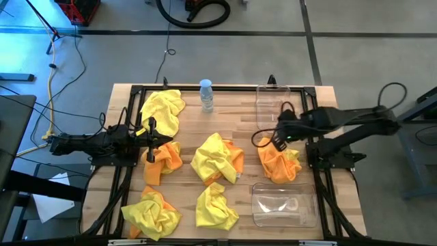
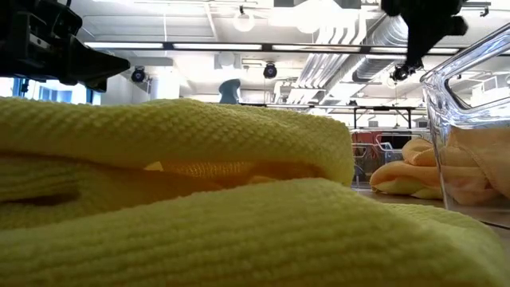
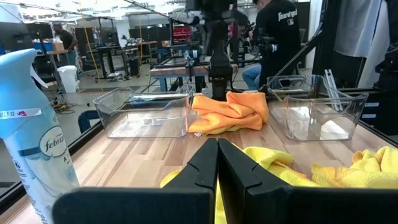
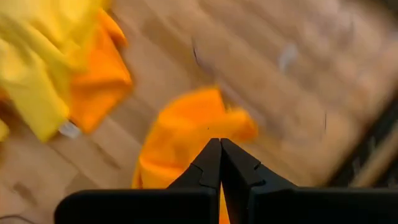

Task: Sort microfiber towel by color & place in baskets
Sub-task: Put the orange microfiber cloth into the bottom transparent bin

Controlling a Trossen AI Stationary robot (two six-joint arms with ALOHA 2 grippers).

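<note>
Several towels lie scattered on the table: an orange towel (image 1: pixel 278 162) sits right under my right gripper (image 1: pixel 278 145), with a bit of yellow tucked at its right edge. My right fingers (image 4: pixel 219 163) are pressed together, holding nothing, poised over that orange cloth (image 4: pixel 180 134). One basket (image 1: pixel 283 203) lies just beyond the cloth toward the table's near edge, empty; the other basket (image 1: pixel 273 104) stands on the opposite side of my right gripper, toward the far edge. A yellow-and-orange heap (image 1: pixel 217 159) lies between my two grippers. My left gripper (image 1: pixel 151 132) is also closed on nothing, its fingers (image 3: pixel 217 165) together, hovering between a yellow towel (image 1: pixel 162 109) on one side and an orange-and-yellow bunch (image 1: pixel 162 158) on the other. Two more yellow towels, one (image 1: pixel 151 213) and another (image 1: pixel 216 207), rest along the near edge. A spray bottle (image 1: pixel 206 95) stands beside the yellow towel. From my left wrist I see people (image 3: pixel 278 31) in the room beyond.
</note>
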